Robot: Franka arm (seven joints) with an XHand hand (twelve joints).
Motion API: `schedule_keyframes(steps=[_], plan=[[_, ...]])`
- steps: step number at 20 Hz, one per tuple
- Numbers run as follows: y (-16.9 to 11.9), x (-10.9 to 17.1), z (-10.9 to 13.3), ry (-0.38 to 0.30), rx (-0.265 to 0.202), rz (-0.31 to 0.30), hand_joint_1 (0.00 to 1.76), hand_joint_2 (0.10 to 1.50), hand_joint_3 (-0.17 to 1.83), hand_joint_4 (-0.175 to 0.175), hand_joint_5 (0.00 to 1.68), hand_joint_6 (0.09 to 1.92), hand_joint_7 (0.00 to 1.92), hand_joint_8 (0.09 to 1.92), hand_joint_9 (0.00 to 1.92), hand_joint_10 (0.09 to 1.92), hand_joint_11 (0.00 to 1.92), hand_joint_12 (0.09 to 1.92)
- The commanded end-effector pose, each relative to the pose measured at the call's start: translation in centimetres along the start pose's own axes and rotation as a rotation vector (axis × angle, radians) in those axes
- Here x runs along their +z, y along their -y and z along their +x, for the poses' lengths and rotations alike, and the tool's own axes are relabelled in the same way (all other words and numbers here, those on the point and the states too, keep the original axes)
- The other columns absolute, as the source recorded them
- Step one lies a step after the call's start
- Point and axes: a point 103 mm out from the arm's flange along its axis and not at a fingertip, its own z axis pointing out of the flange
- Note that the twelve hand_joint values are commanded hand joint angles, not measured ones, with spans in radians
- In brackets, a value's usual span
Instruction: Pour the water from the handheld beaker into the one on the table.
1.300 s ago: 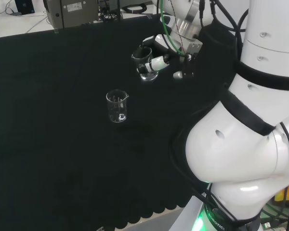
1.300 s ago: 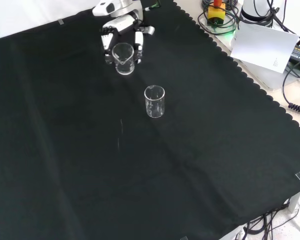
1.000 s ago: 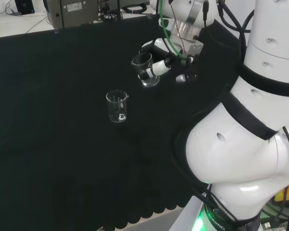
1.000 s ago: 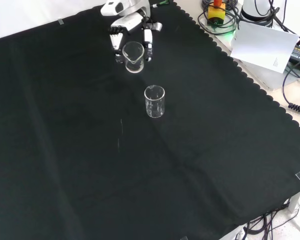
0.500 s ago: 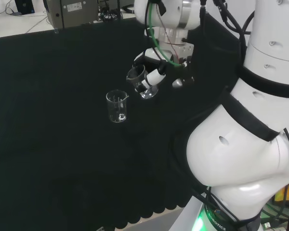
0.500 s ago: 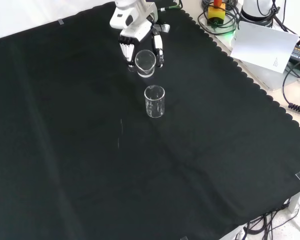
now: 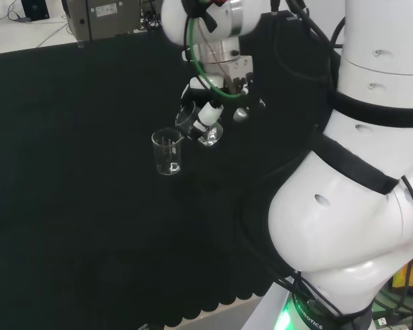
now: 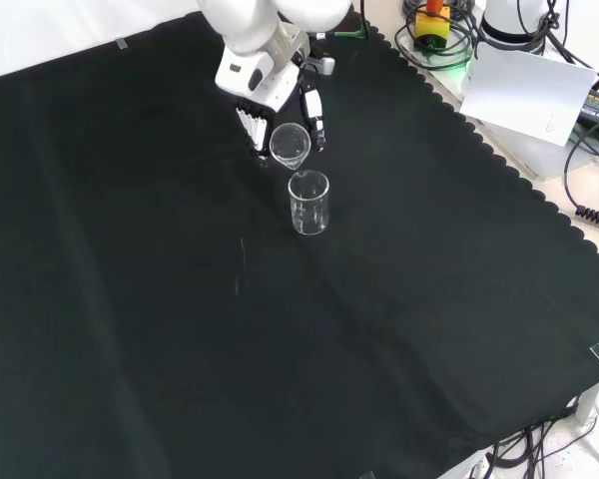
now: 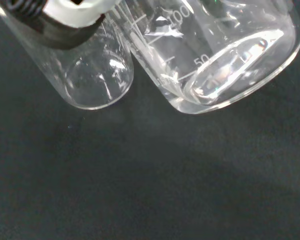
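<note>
Beaker in the hand (image 8: 290, 146) was what your pour turned on: in the front view it sat upper centre of the frame, tipped over so its mouth faced down-frame toward the standing beaker (image 8: 308, 203), which lay just below and slightly right of it. The lip of the held one was right above the far rim of the standing one; you could not tell whether glass touched glass. In the head view the held beaker (image 7: 195, 121) hung just right of and above the standing beaker (image 7: 168, 152), left of centre, its long axis leaning down toward it.

Your hand (image 8: 280, 105) was clamped on the held beaker, fingers (image 8: 250, 126) curled round one side and the thumb on the other. In the wrist view a fingertip (image 9: 72, 17) pressed across the glass wall, and a little water pooled in the lower corner of the tilted beaker (image 9: 230, 60), with the other beaker (image 9: 92, 82) just beside it.

You had two beakers in all, one held and one upright on the counter (image 8: 180, 329), and one hand. My judgement was that the mouth was lined up and the coming move needed only more tilt, not more travel
</note>
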Motion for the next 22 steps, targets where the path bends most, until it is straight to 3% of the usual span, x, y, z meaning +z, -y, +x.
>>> schedule_keyframes(steps=[1,10,22], plan=[[-0.2,-0.4,0.9,0.076,-0.014,0.113,1.18,1.12,-0.17,-0.175,1.13,0.84,1.4,1.17,1.56,0.84,1.34,0.87],[0.2,-2.2,2.1,0.166,-0.014,0.177,1.18,1.12,-0.17,-0.175,1.12,0.85,1.4,1.18,1.56,0.85,1.34,0.88],[0.0,-3.5,3.3,0.235,0.003,0.257,1.18,1.12,-0.17,-0.175,1.12,0.85,1.4,1.18,1.55,0.86,1.34,0.88]])
